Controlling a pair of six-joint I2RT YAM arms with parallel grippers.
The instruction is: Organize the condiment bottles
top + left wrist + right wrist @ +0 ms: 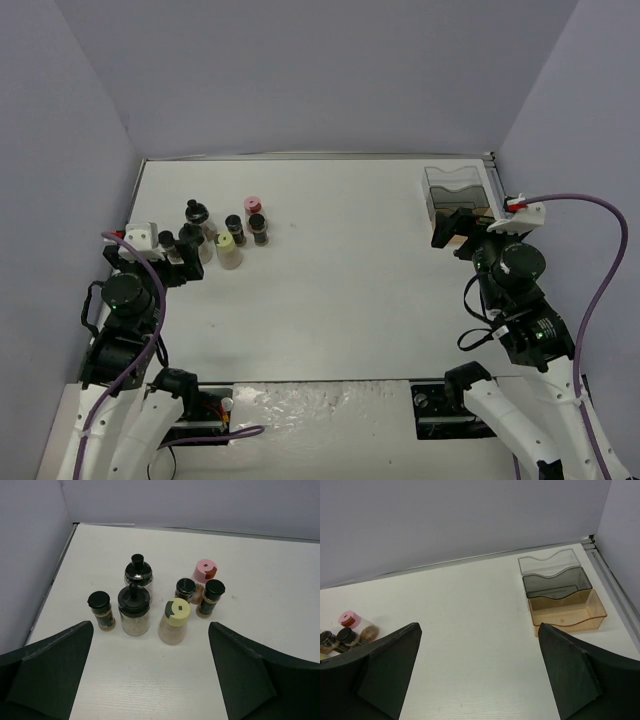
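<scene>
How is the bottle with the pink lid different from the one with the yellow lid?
The pink-capped bottle has a pink lid with a red patch, while the yellow-capped bottle has a pale yellow lid with a dark patch. The pink-capped bottle stands at the back, partly hidden, but the yellow-capped bottle stands in front in full view. Both stand upright and have clear bodies.

Arms (128, 296): white lower shells, black joints and motors.
Cables (570, 196): purple, one per arm.
Wrist mounts (524, 212): white; red tab on right.
Fingers (47, 672): matte dark wedges.
</scene>
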